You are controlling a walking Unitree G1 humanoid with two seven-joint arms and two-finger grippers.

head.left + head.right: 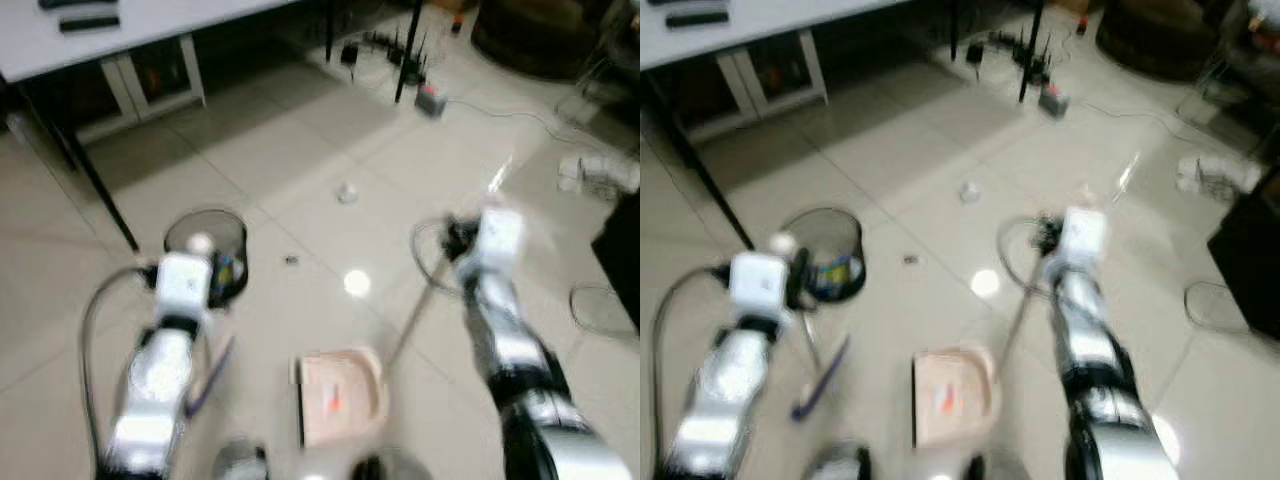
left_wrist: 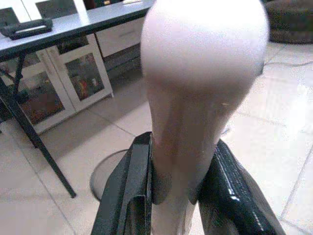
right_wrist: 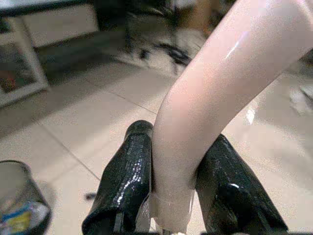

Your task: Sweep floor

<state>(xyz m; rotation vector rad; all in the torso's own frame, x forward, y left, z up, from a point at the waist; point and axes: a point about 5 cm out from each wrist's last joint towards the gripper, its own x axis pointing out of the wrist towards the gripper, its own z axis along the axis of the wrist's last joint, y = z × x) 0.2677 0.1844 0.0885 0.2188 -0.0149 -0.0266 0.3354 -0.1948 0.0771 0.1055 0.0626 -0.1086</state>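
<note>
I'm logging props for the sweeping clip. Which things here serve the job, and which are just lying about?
For the job:
- pink plastic dustpan
- its pale handle in the right gripper
- pale pink broom handle in the left gripper
- small white scrap of litter
- round dark waste bin

Lying about:
- white table
- tangled cables
- white glass-fronted cabinet
</note>
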